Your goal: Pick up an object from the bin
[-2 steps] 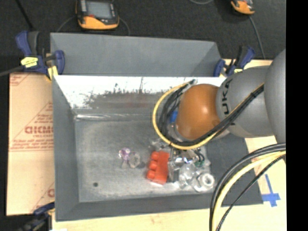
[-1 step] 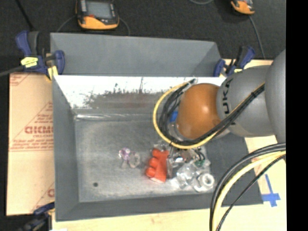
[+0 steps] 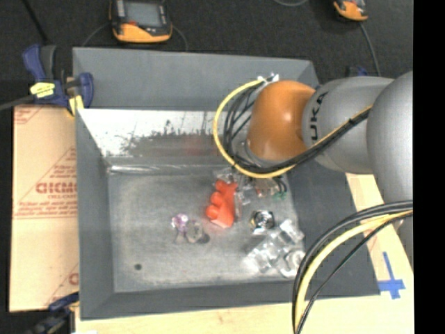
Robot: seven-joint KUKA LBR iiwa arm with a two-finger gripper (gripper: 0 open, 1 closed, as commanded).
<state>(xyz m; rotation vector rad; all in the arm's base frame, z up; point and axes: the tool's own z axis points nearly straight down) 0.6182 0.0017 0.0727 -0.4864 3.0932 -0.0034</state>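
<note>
The grey bin point(image 3: 139, 186) has a few small things on its floor. Think of that floor as a clock. Near the middle, a bit toward 7 o'clock, lies a tiny purple thing point(image 3: 181, 222). Just beside it, at its 4 o'clock, is a small dark thing point(image 3: 199, 238). Both are too small to name.

Next comes a lumpy red-orange toy point(image 3: 222, 205), just to the 3 o'clock side of the middle. It is longer than it is wide. Its long way runs about from 12 o'clock to 6 o'clock, leaning a little.

The gripper point(image 3: 243, 185) hangs under the arm's round orange cover point(image 3: 277, 125). The toy lies at about 7 o'clock from the gripper and is the nearest thing to it. Its top end is right by the gripper, but it cannot be told if they touch. The cover and cables hide much of the gripper, so it cannot be told if it is spread, pressed together, or pinching anything.

To grab the toy, the gripper would likely need a small move toward 7 o'clock and a squeeze across the toy's short way.

At 5 o'clock from the gripper sits a little black round thing point(image 3: 262, 219). Past it, toward 4 o'clock on the floor, lies a heap of clear plastic bits point(image 3: 277, 253).
</note>
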